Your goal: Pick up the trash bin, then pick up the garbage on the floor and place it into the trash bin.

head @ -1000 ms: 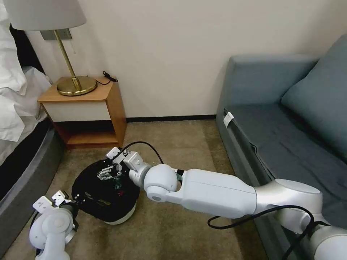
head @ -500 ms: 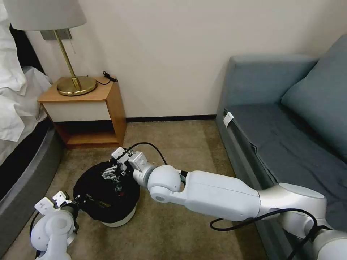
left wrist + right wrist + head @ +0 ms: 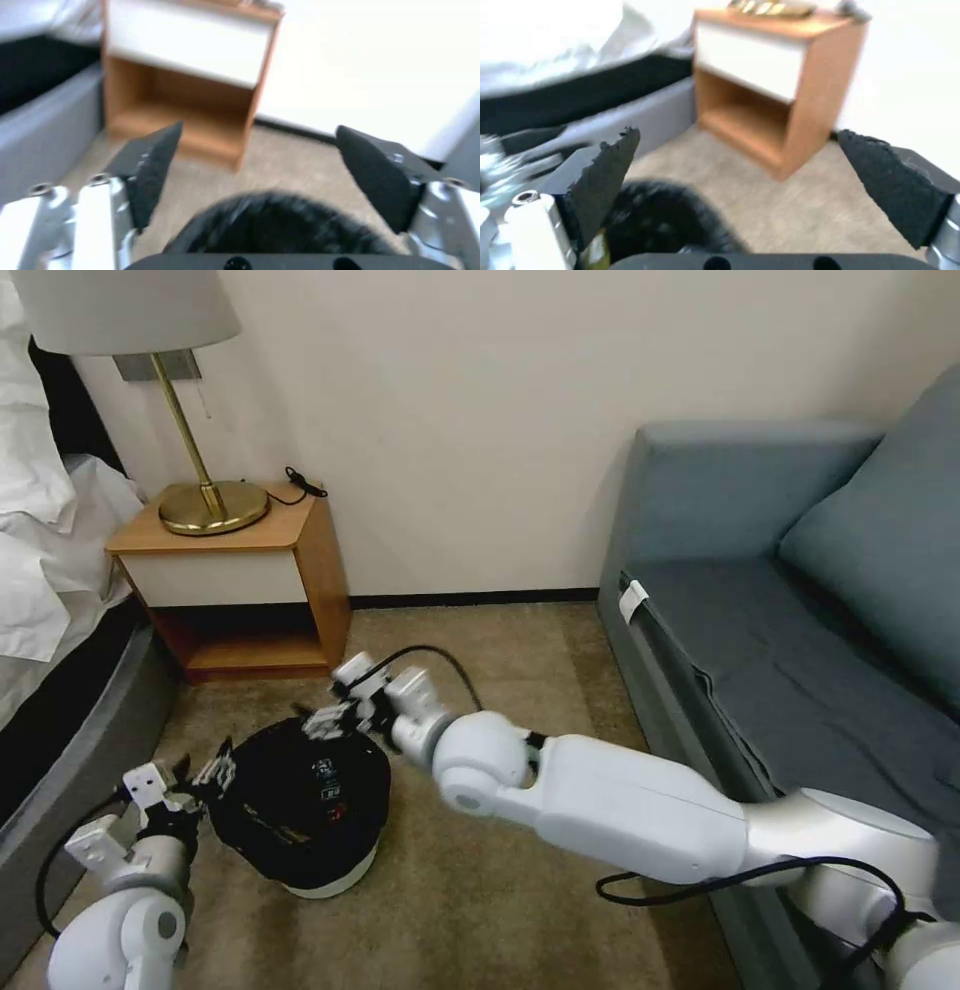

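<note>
Head view: bin (image 3: 300,805) on carpet, wrappers inside; left pincer (image 3: 195,770) spread beside rim; right pincer (image 3: 335,722) spread, empty, over far rim; drop looks done.

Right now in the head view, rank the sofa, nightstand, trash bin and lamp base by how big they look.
Largest to smallest:
1. sofa
2. nightstand
3. trash bin, close to the nightstand in apparent size and nearer the camera, so that order is unsure
4. lamp base

Even, soft indoor light in the head view; both wrist views are heavily motion-blurred.
</note>
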### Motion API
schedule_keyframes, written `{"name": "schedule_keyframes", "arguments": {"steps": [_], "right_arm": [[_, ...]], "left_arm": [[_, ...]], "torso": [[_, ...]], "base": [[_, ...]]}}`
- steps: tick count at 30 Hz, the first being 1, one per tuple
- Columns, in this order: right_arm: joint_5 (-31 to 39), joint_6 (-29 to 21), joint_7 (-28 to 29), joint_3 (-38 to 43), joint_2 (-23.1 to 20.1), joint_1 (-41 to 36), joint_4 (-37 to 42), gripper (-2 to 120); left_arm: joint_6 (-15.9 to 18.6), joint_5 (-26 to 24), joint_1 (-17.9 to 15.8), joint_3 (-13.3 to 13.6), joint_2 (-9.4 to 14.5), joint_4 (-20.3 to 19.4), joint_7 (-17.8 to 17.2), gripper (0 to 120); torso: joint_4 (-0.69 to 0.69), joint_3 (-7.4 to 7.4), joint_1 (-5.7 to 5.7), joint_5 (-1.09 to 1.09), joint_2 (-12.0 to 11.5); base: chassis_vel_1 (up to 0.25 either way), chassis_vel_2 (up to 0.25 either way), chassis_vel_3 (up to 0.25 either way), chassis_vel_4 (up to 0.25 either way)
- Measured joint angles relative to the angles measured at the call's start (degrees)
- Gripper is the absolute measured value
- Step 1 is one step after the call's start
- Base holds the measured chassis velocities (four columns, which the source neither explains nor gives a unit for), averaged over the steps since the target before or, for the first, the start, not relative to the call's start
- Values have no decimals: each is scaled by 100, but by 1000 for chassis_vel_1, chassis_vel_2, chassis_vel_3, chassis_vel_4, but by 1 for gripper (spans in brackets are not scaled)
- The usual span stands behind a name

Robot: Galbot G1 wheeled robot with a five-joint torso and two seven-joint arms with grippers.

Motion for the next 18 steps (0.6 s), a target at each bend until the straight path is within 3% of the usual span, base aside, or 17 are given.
{"name": "schedule_keyframes", "arguments": {"steps": [2,6,8,13,14,18], "right_arm": [[-275,257,-158,873,-462,-591,337,100],[-638,507,-191,1661,-803,-1109,691,100],[-1200,606,-167,2660,-1030,-1763,1179,100],[-1764,654,-167,3695,-1094,-2584,1637,100],[-2082,651,-117,4393,-1017,-3217,1949,100],[-2804,526,46,5634,-559,-4383,2541,100]], "left_arm": [[-239,82,147,-18,20,-206,432,97],[-278,125,252,38,32,-422,545,100],[-269,223,332,120,40,-642,555,100],[-243,299,425,207,39,-849,543,100],[-211,360,498,268,28,-968,504,100],[-177,666,595,391,-12,-1092,395,100]], "torso": [[-5,0,0,1,0],[-3,0,0,1,0],[-2,0,0,1,0],[-3,0,0,1,0],[-3,0,0,2,0],[-3,-1,0,-1,0]], "base": [[0,0,0,0],[0,0,0,0],[0,0,0,0],[0,0,0,0],[0,0,0,0],[0,0,0,0]]}}
